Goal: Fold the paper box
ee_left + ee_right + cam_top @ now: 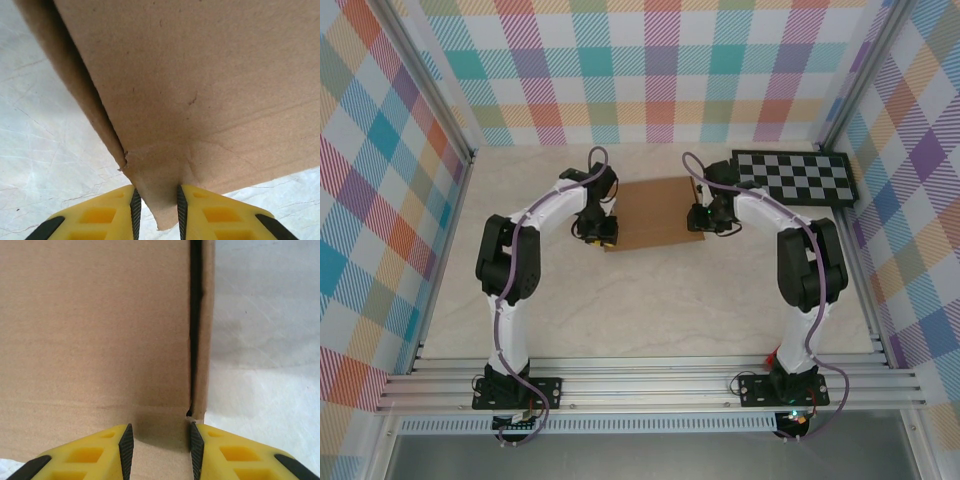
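Observation:
The paper box (655,212) is plain brown cardboard, lying flat mid-table between my two arms. My left gripper (599,236) is at its near left corner. In the left wrist view that creased corner of the paper box (200,90) pokes between the yellow fingers, and the left gripper (157,212) has only its right black pad against it. My right gripper (701,220) is at the near right corner. There the paper box (95,330) shows a dark slit beside a narrow side strip. The right gripper (160,452) stands part open over the cardboard, its right pad at the edge.
A black-and-white checkerboard panel (795,177) lies at the back right, just behind my right arm. Plaid walls close in the pale table (650,310) on three sides. An aluminium rail (650,385) runs along the near edge.

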